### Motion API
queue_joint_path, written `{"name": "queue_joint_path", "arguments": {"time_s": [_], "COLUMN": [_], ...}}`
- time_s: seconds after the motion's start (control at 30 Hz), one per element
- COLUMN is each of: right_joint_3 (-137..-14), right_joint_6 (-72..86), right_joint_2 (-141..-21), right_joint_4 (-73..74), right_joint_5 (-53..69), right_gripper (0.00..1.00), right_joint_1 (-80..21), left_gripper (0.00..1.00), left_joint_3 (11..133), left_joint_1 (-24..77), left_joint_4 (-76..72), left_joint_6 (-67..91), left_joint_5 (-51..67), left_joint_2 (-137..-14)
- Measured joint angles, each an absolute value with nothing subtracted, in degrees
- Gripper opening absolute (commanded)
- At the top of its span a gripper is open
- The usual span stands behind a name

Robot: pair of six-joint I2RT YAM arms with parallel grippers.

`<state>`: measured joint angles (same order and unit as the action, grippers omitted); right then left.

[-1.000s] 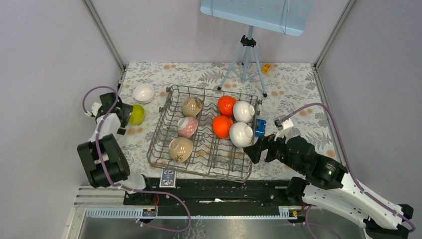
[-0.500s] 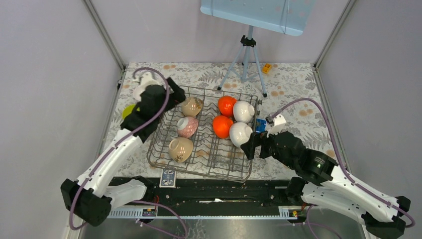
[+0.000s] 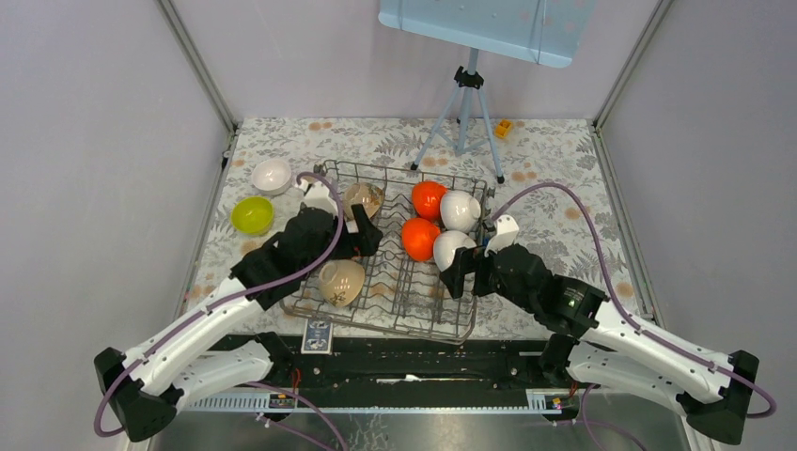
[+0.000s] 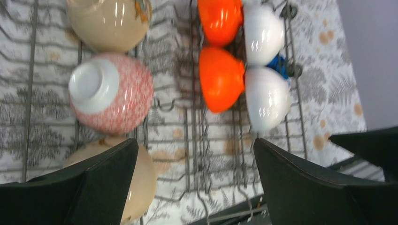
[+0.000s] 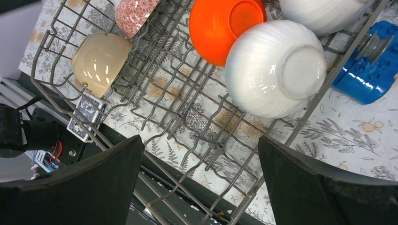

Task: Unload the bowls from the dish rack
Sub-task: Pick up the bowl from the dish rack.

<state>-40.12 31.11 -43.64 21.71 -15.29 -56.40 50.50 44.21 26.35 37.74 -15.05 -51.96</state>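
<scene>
The grey wire dish rack point(image 3: 402, 282) holds several bowls. My left gripper point(image 3: 362, 235) hangs open over its left half, covering the pink patterned bowl point(image 4: 111, 93) in the top view. A beige bowl point(image 3: 362, 197) lies beyond it and another beige bowl point(image 3: 341, 281) nearer. Two orange bowls point(image 3: 429, 198) point(image 3: 420, 238) and two white bowls point(image 3: 460, 210) point(image 3: 453, 246) fill the right half. My right gripper point(image 3: 456, 272) stands open just in front of the near white bowl point(image 5: 274, 68), holding nothing. Outside the rack, a white bowl point(image 3: 272, 175) and a lime bowl point(image 3: 253, 215) sit on the cloth.
A blue block point(image 5: 371, 70) sits against the rack's right side. A grey tripod point(image 3: 467, 103) with a blue panel point(image 3: 475, 23) stands at the back, a small yellow piece point(image 3: 504, 129) beside it. A card box point(image 3: 318, 335) lies at the front edge.
My left arm swung from the lime bowl at the far left over into the rack. My right gripper moved only a little, staying beside the near white bowl.
</scene>
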Motion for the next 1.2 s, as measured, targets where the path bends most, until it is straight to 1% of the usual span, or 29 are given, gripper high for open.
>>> {"name": "queue_joint_path", "arguments": {"time_s": [0.17,0.23,0.33,0.47,0.57,0.67,0.77,0.9,1.03,1.2], "right_joint_3": [-35.0,-35.1,-37.6,-39.9,-39.9,-39.9,-39.9,-40.0,-40.2,-40.8], "right_joint_6": [33.4,34.2,35.2,35.7,35.8,35.2,34.4,33.8,33.7,33.7], "right_joint_2": [-42.2,-43.6,-48.7,-54.5,-54.6,-54.3,-54.1,-54.3,-55.2,-56.6], "right_joint_4": [16.7,16.9,18.8,19.5,20.0,19.9,19.7,18.8,17.6,16.4], "right_joint_5": [-15.9,-18.0,-22.1,-23.0,-22.9,-22.4,-21.3,-19.5,-18.1,-16.2], "right_gripper": [0.96,0.94,0.88,0.79,0.74,0.72,0.70,0.66,0.60,0.53], "right_joint_1": [-56.4,-56.4,-56.1,-52.6,-48.7,-44.6,-42.4,-41.9,-41.7,-41.5], "left_gripper": [0.97,0.97,0.96,0.95,0.94,0.93,0.89,0.83,0.79,0.77], "left_joint_3": [45.0,43.8,42.8,41.5,39.6,37.7,36.4,36.1,36.1,36.0], "left_joint_1": [44.6,44.6,44.6,45.2,47.0,49.6,53.0,56.1,56.8,56.9], "left_joint_4": [29.5,29.5,27.4,21.3,15.4,9.1,2.4,-5.7,-10.5,-14.3], "left_joint_6": [38.4,39.0,40.2,42.8,46.0,49.8,54.2,60.1,65.4,69.0], "left_joint_5": [-12.8,-11.6,-8.0,-3.0,-0.4,0.2,-0.6,-2.3,-5.1,-8.2], "left_joint_2": [-46.2,-44.7,-44.8,-48.2,-50.8,-53.5,-57.5,-63.8,-69.8,-73.0]}}
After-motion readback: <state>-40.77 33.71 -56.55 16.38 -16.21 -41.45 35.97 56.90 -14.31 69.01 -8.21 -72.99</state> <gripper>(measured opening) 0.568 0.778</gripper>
